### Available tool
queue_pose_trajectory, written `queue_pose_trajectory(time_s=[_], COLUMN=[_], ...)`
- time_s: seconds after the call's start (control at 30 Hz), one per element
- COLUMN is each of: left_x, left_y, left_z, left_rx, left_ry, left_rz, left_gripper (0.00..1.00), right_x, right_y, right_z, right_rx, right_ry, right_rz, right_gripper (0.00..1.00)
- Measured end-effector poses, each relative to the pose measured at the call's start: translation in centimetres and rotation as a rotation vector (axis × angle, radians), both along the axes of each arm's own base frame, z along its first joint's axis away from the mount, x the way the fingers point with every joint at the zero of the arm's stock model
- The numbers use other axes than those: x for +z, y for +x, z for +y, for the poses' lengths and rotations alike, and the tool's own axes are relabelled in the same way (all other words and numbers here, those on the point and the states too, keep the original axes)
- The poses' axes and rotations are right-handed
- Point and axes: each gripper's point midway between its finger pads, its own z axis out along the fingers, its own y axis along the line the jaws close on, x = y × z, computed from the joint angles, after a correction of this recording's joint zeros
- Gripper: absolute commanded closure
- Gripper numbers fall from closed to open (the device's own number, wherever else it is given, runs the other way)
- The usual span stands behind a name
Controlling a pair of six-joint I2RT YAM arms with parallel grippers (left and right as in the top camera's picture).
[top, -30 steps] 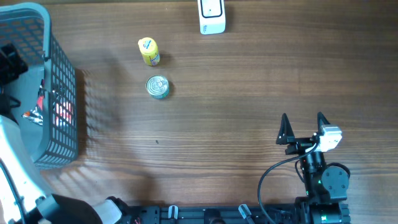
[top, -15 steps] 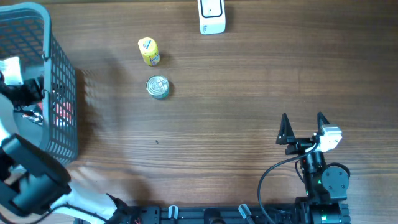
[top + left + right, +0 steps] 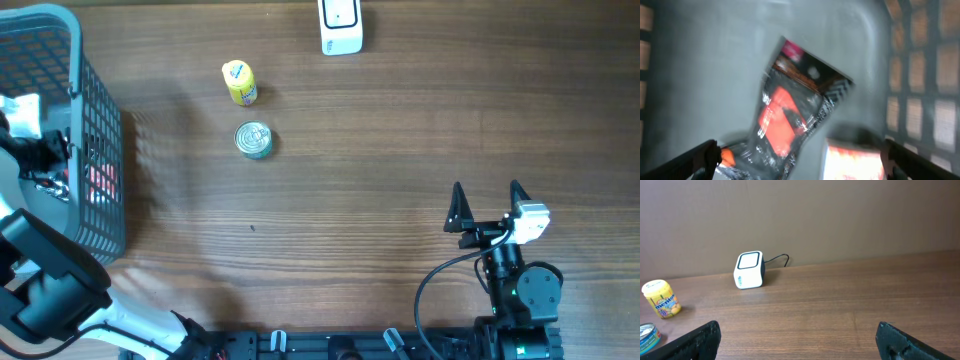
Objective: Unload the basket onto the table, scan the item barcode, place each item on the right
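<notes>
Hanging spread wide and gripping nothing, my left gripper (image 3: pixel 802 161) shows its two fingertips at the bottom corners of the wrist view, inside the grey basket (image 3: pixel 100 200); beneath it on the basket floor lies a black foil packet (image 3: pixel 790 115) with a red-orange label, tilted so its pink-tipped end points toward 1 o'clock; at 5 o'clock of that packet sits a second pack (image 3: pixel 855 162) with an orange and white face, too blurred to tell whether the two touch; the basket stands at the 9 o'clock edge of the wooden table (image 3: pixel 400 200); my right gripper (image 3: pixel 487 192) is also spread with nothing between its fingers, high at 5 o'clock above the table and pointing toward 12 o'clock; the white scanner (image 3: pixel 341 25) stands at the 12 o'clock edge, well apart from both grippers; a yellow tub (image 3: pixel 239 83) stands at 11 o'clock, with a tin can (image 3: pixel 254 140) near it on its 6 o'clock side, not touching.
</notes>
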Motion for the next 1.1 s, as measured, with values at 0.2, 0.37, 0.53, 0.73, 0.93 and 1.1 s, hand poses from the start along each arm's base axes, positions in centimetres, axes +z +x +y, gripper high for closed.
queue_pose_trajectory(time_s=[0.2,0.37,0.53,0.73,0.93,1.1], left_x=[0.3,1.0,1.5,1.4,-1.2,-4.1], left_y=[0.4,1.4,2.2,2.5,1.6,0.1], left_z=[0.6,1.7,2.2,1.9,2.9,4.1], left_rx=[-0.147,-0.194,-0.24,-0.263,-0.241,-0.204], left_ry=[0.088,0.162,0.21,0.195,0.146,0.092], left_rz=[-0.012,-0.053,-0.084,-0.105,-0.071,-0.023], left_gripper=[0.0,0.0,0.0,0.0,0.02,0.01], right_x=[0.0,0.0,0.0,0.0,0.0,0.0], right_y=[0.0,0.0,0.0,0.0,0.0,0.0], right_z=[0.0,0.0,0.0,0.0,0.0,0.0], right_rx=[0.0,0.0,0.0,0.0,0.0,0.0], right_ry=[0.0,0.0,0.0,0.0,0.0,0.0], right_rz=[0.0,0.0,0.0,0.0,0.0,0.0], right_gripper=[0.0,0.0,0.0,0.0,0.0,0.0])
